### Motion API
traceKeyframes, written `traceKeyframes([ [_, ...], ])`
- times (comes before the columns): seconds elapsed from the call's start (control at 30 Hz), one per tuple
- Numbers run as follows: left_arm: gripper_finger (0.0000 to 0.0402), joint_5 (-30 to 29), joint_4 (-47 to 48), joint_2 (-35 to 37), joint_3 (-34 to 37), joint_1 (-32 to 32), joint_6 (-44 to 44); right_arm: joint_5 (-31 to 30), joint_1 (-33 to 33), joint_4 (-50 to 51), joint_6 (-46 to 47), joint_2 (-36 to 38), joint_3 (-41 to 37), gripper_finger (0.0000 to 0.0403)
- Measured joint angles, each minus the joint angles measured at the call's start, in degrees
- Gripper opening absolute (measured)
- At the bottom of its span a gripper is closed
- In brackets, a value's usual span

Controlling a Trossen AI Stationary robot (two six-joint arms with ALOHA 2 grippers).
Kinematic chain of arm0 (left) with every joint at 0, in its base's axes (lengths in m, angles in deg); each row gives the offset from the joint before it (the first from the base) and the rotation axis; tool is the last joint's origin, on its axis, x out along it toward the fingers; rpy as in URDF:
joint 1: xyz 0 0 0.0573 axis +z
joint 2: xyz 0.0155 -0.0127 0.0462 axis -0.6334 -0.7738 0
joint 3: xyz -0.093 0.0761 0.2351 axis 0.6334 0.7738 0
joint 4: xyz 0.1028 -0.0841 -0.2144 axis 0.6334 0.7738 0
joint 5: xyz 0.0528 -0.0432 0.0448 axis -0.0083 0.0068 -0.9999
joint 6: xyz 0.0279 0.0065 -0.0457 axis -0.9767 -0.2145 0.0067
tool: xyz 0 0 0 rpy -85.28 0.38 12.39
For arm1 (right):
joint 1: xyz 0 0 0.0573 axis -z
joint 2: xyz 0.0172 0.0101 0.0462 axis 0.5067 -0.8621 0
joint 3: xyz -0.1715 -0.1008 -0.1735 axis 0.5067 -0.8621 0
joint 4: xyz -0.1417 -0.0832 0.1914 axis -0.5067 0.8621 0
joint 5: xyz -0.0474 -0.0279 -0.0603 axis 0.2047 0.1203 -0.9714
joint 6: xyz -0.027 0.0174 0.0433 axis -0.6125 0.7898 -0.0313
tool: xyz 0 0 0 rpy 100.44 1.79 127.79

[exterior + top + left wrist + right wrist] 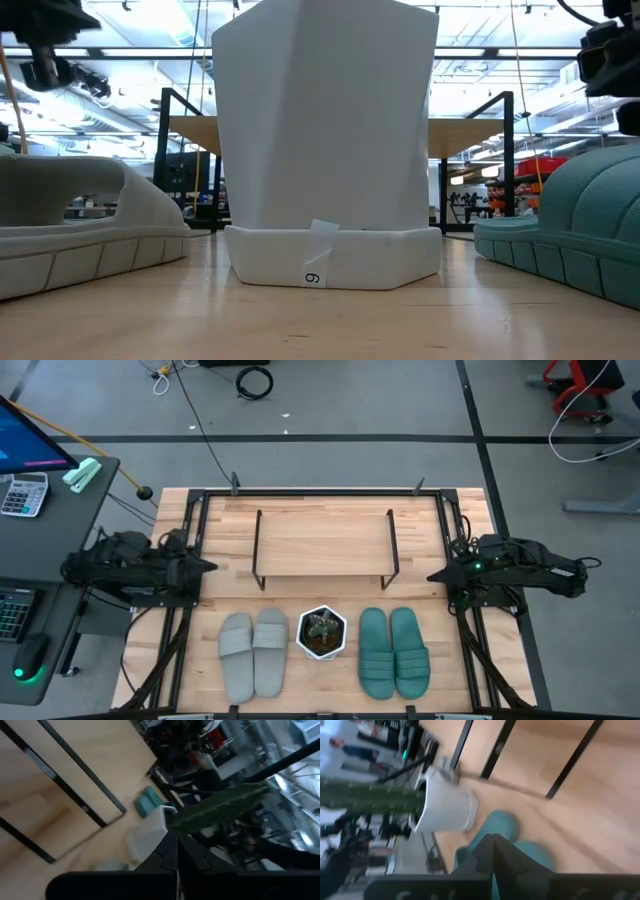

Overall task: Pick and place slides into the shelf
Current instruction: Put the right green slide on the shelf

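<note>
Two light grey slides (253, 653) lie side by side, soles down, on the table near its near edge, left of a white pot. The teal green pair (393, 651) lies the same way right of the pot. The shelf (324, 546) stands on its dark side frames toward the far side. My left gripper (208, 565) hovers at the table's left edge, shut and touching nothing; its joined fingers (175, 862) show in the left wrist view. My right gripper (434, 575) hovers at the right edge, also shut and free, fingers (492, 855) together near the teal slides (502, 832).
A white hexagonal pot with a plant (321, 632) stands between the two pairs and fills the low view (325, 150). A black frame (190, 510) borders the wooden tabletop. A desk with a calculator (22, 493) stands left of the table.
</note>
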Motion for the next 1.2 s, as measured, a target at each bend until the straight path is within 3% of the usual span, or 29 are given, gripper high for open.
traceKeyframes([
  [0.5,0.0011,16.76,-0.68,-11.13,4.00,-0.02,10.00,8.84,0.00,-2.45,7.07,-0.89,-0.02,0.0012],
  [0.73,0.0030,18.51,-4.84,-13.96,4.00,-0.08,11.87,18.17,-0.46,-9.11,7.43,-9.72,-0.11,0.0013],
  [0.97,0.0021,19.24,-8.73,-15.82,4.00,-3.82,15.28,23.70,-8.92,-16.78,5.44,-20.08,-0.11,0.0012],
  [1.2,0.0005,18.87,-12.52,-20.95,4.00,-10.02,18.24,19.96,-22.69,-22.45,10.36,-23.87,-0.11,0.0012],
])
